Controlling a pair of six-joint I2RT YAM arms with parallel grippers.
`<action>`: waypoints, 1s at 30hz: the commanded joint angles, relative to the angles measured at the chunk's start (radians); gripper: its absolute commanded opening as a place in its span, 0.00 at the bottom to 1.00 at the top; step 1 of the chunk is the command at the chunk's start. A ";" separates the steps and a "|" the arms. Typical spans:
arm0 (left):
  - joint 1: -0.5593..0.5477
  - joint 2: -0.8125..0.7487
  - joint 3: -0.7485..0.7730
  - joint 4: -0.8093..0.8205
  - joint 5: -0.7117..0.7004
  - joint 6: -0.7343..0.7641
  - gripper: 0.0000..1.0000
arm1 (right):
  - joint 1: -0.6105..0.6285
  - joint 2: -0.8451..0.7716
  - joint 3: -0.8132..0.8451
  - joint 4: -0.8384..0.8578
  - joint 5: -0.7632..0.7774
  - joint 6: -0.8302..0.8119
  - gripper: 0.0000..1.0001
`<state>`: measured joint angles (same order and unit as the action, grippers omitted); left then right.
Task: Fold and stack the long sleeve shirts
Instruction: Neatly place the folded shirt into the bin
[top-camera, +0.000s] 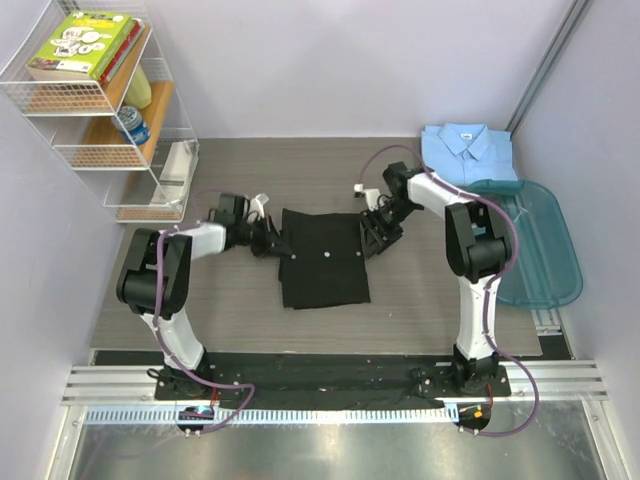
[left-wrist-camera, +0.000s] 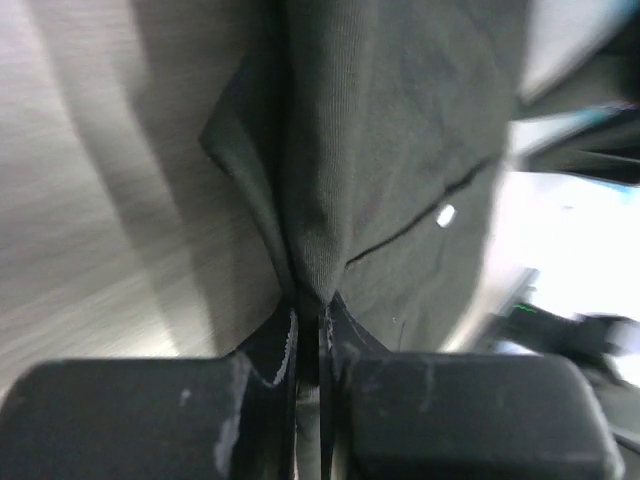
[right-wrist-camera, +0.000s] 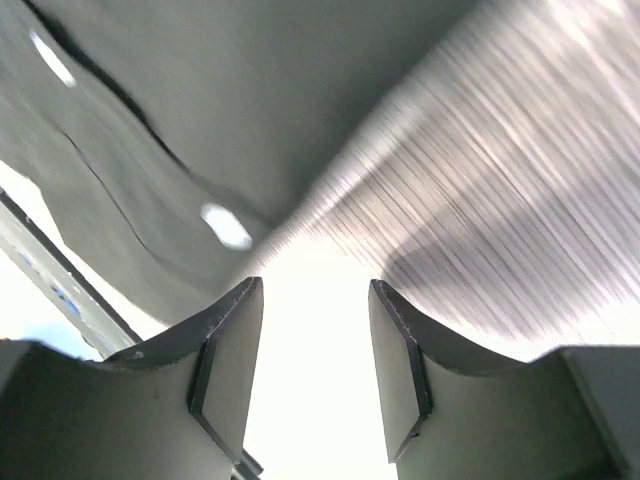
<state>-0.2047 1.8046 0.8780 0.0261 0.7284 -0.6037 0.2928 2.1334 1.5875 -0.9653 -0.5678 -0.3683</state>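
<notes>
While we look down from the top camera, the black shirt (top-camera: 322, 258) lies folded into a rough rectangle in the middle of the table (top-camera: 230, 300). Its slightly longer axis runs away from the arm bases. It sits between the two arms. The left gripper (top-camera: 270, 240) meets its left edge about midway along, and the right gripper (top-camera: 376, 236) stands at its right edge about midway along. The light blue shirt (top-camera: 468, 152) rests folded at the far right, by the far end of the teal tub (top-camera: 545, 255), so the right arm is much the nearer one to it.

From the left wrist, we see the left gripper (left-wrist-camera: 310, 300) pressed together on a ridge of the black shirt (left-wrist-camera: 400, 150), which puckers into the pinch. The rest of the cloth spreads ahead and to the right, with a pale button (left-wrist-camera: 446, 214) showing.

From the right wrist, the right gripper (right-wrist-camera: 315, 340) has its jaws spread with nothing between them. The black shirt (right-wrist-camera: 200, 100) lies just ahead and to the left of them, its edge outside the gap. We judge that this arm must shift toward that edge before both sides can lift together.
</notes>
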 joint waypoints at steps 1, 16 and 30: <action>0.013 -0.006 0.254 -0.793 -0.312 0.410 0.00 | -0.076 -0.128 -0.040 0.028 -0.001 0.063 0.52; -0.252 0.113 1.132 -1.177 -1.251 0.973 0.00 | -0.158 -0.245 -0.119 0.031 -0.043 0.058 0.52; -0.532 0.406 0.817 -0.971 -1.246 0.719 0.00 | -0.184 -0.239 -0.169 0.036 -0.083 0.078 0.52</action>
<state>-0.7006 2.1525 1.5738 -0.9482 -0.5636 0.2398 0.1154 1.9266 1.4273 -0.9390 -0.6182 -0.3099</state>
